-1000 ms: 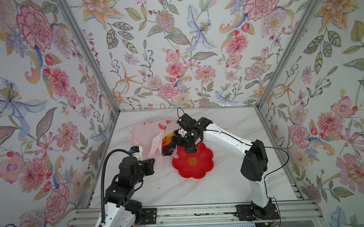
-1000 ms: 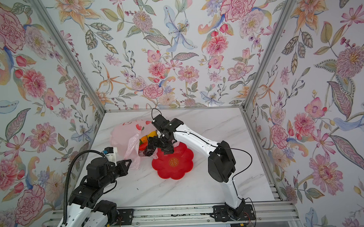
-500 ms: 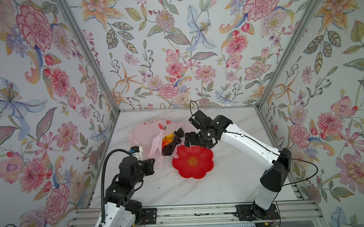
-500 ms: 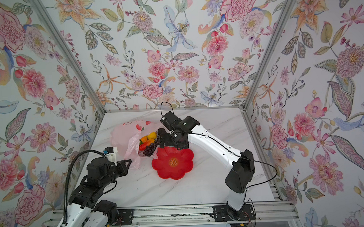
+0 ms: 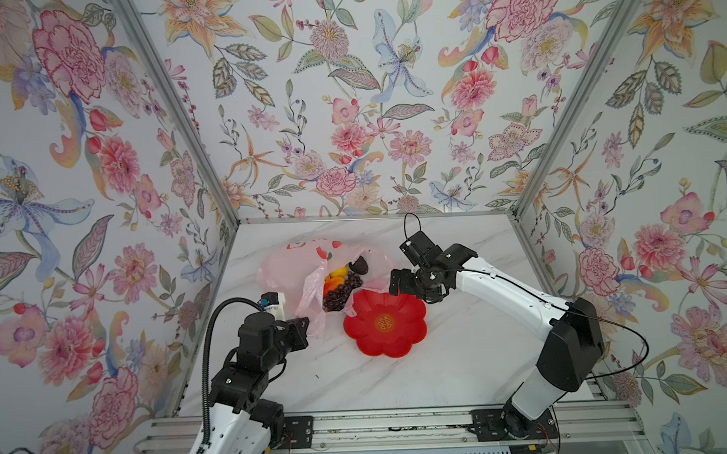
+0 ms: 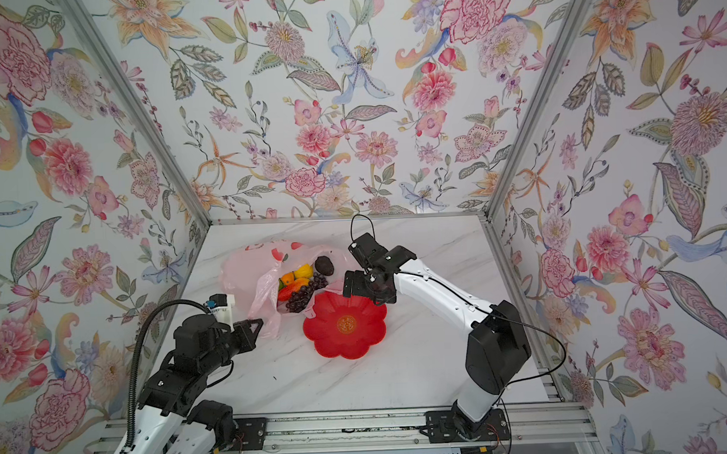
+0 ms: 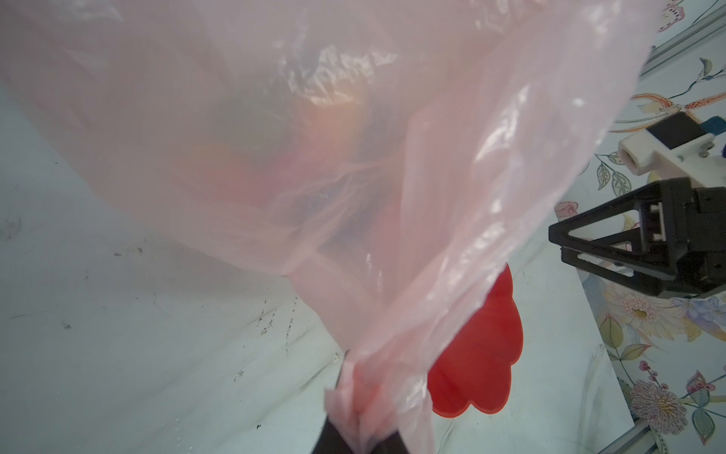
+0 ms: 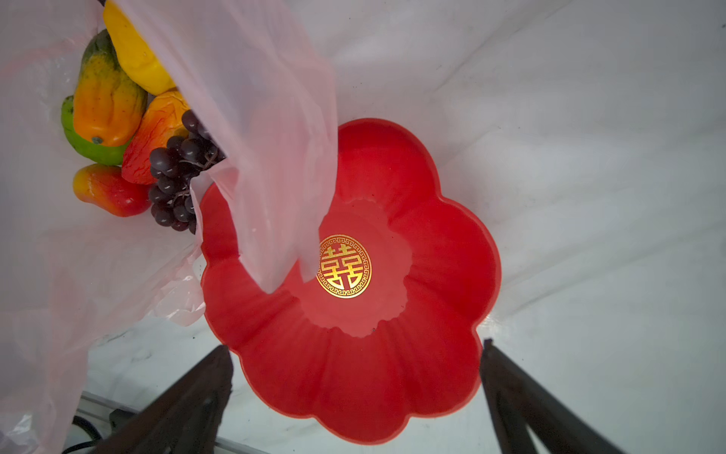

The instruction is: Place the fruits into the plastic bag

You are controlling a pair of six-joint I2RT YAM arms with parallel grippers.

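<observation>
Marble tabletop (image 5: 441, 371), floral walls (image 5: 349, 112). My left gripper (image 7: 358, 426) is clamped on a handle loop (image 7: 353, 393) of the thin translucent pink plastic bag (image 5: 286, 264). Just beyond those fingers, inside it, lie the glossy toy fruits (image 8: 118, 129). My right gripper (image 8: 355, 346) hangs empty, jaws spread wide, above the red flower-shaped plate (image 5: 399, 339), which is bare of fruit. I judge the loading finished.

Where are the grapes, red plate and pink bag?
grape bunch (image 8: 176, 177): right wrist view, cluster's middle.
red plate (image 5: 399, 343): in a top view, bare petal.
plastic bag (image 5: 284, 264): in a top view, pink side.
</observation>
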